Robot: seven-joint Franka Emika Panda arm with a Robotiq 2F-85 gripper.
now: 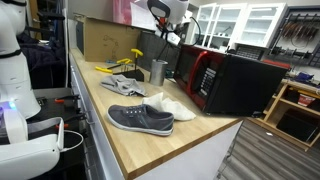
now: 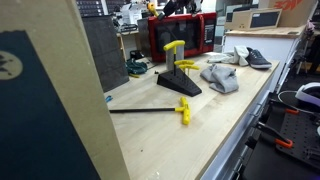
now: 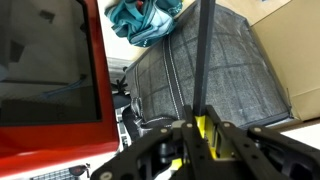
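The thin black rod [image 3: 201,50] is clamped by the closed jaws of the gripper [image 3: 200,132]; it is judged light, stiff and slippery, and best held near its end.

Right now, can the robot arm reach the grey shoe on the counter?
Probably yes: the grey shoe lies in the open on the counter, nothing over it. But the tool is shut on a black rod, so it likely couldn't grab.

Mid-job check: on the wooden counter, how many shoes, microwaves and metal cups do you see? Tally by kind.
Shoe: 1 (grey shoe)
Microwave: 1
Metal cup: 1
Total: 3
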